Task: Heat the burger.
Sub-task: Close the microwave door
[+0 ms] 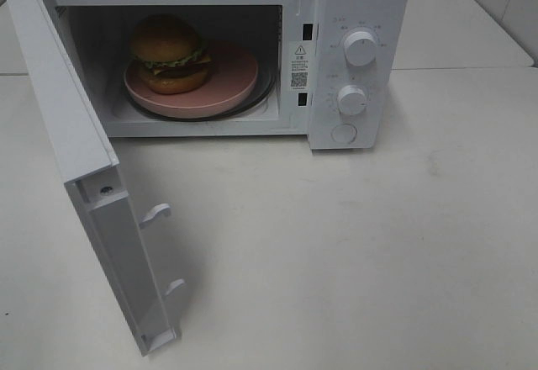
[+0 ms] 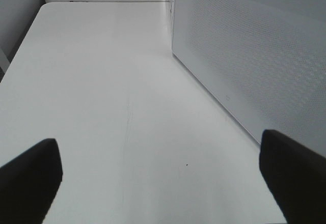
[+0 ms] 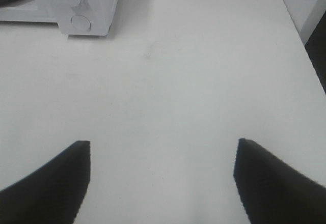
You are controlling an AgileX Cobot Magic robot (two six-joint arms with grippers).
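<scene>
The burger (image 1: 171,53), with golden-brown bun, green lettuce and a dark patty, sits on a pink plate (image 1: 231,80) inside the white microwave (image 1: 357,13). The microwave door (image 1: 80,160) hangs wide open toward the front left. Neither arm shows in the high view. In the left wrist view my left gripper (image 2: 160,175) is open over the bare table, with the door's perforated outer panel (image 2: 254,51) beside it. My right gripper (image 3: 162,175) is open above the table, with nothing between its fingers, well back from the microwave's control panel (image 3: 84,2).
Two white knobs (image 1: 360,48) and a round button (image 1: 345,133) sit on the microwave's right panel. A seam to a second table (image 2: 102,1) lies beyond the door. The table's right edge (image 3: 300,46) drops off near the right gripper.
</scene>
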